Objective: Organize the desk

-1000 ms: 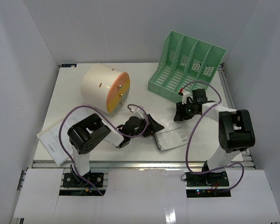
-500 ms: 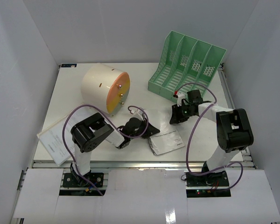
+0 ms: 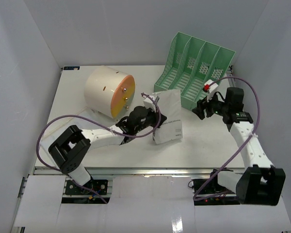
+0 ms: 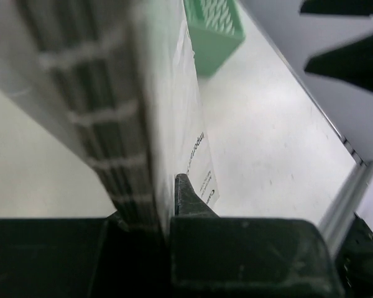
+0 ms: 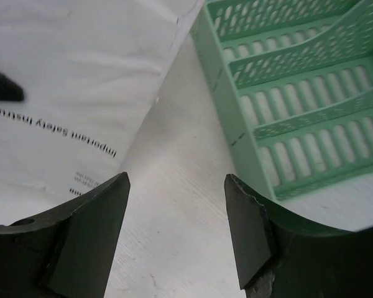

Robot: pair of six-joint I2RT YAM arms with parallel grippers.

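Observation:
A white booklet (image 3: 168,116) with printed text stands lifted on edge over the middle of the desk (image 3: 208,143), just in front of the mint-green file rack (image 3: 194,70). My left gripper (image 3: 153,115) is shut on the booklet's left edge. In the left wrist view the booklet (image 4: 171,93) runs edge-on between the closed fingers of that gripper (image 4: 168,186). My right gripper (image 3: 200,110) hangs open to the right of the booklet, beside the rack's front corner. In the right wrist view its fingers (image 5: 177,186) stand apart over bare desk, with the booklet (image 5: 68,81) to the left.
A cream cylindrical drawer box (image 3: 109,92) with an orange face lies at the back left, close behind my left arm. The file rack (image 5: 298,93) fills the back right, its front wall near my right fingers. White walls enclose the desk, and a metal rail (image 3: 145,170) runs along its front.
My left gripper shut on the booklet, then raised it off the desk and carried it back toward the rack. My right gripper opened and drew away to the right.

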